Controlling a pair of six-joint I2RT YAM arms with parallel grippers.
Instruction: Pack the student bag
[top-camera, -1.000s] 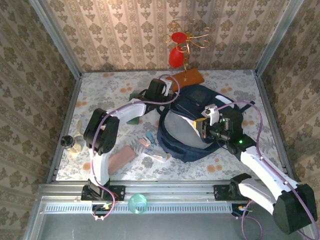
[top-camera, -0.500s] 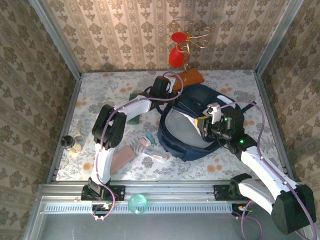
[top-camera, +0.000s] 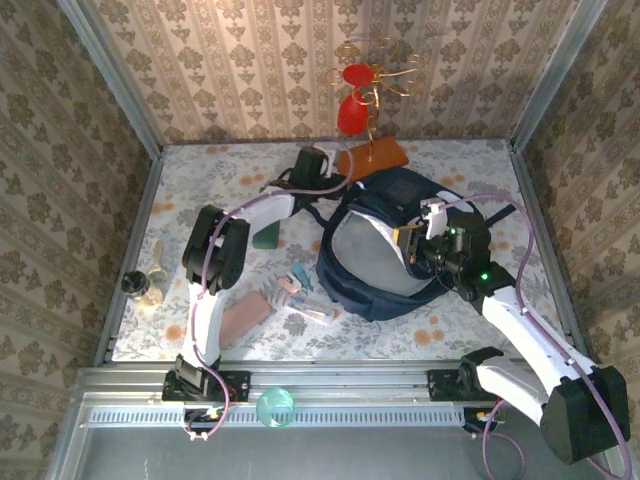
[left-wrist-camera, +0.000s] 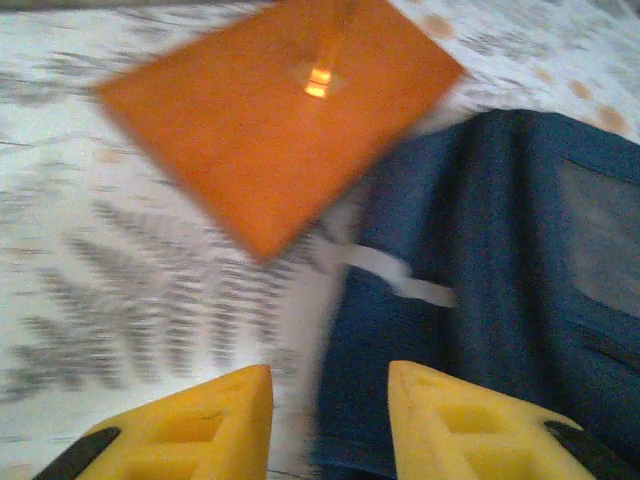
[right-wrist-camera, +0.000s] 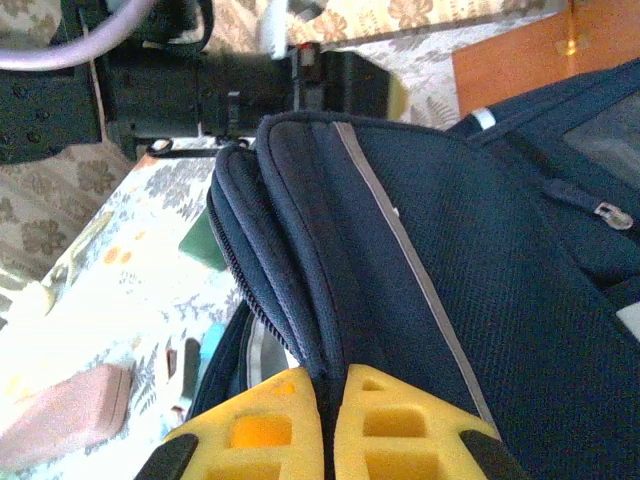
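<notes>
The student bag (top-camera: 385, 265) lies on the tabletop (top-camera: 200, 190), right of centre, w/ its grey inside showing toward the left. The right gripper (right-wrist-camera: 335, 385) has its jaws pressed together on a fold of the bag's rim, i.e. it holds the mouth up by the fabric only. The left gripper (left-wrist-camera: 328, 388) is at the far side, just beside the far-left edge of the bag. Its jaws stand partly apart w/ nothing between them. The orange base (left-wrist-camera: 280, 110) of the red ornament (top-camera: 352, 112) lies just beyond it.

What can go wrong, in my judgement:
- The fold in the right jaws is thin and smooth. If the arm pulls more, it can slip out and the mouth prob. falls shut.
- A stronger pull may drag the whole bag over the small items (top-camera: 295, 285) at its near-left side, instead of opening it.
- The left gripper is very near the orange base. A push there may tip the ornament.
- Its open jaws can also catch a strap or the bag edge when moving.
- The pink case (top-camera: 245, 315) is well apart from both grippers, so the left arm needs a long reach while the mouth is kept up.
</notes>
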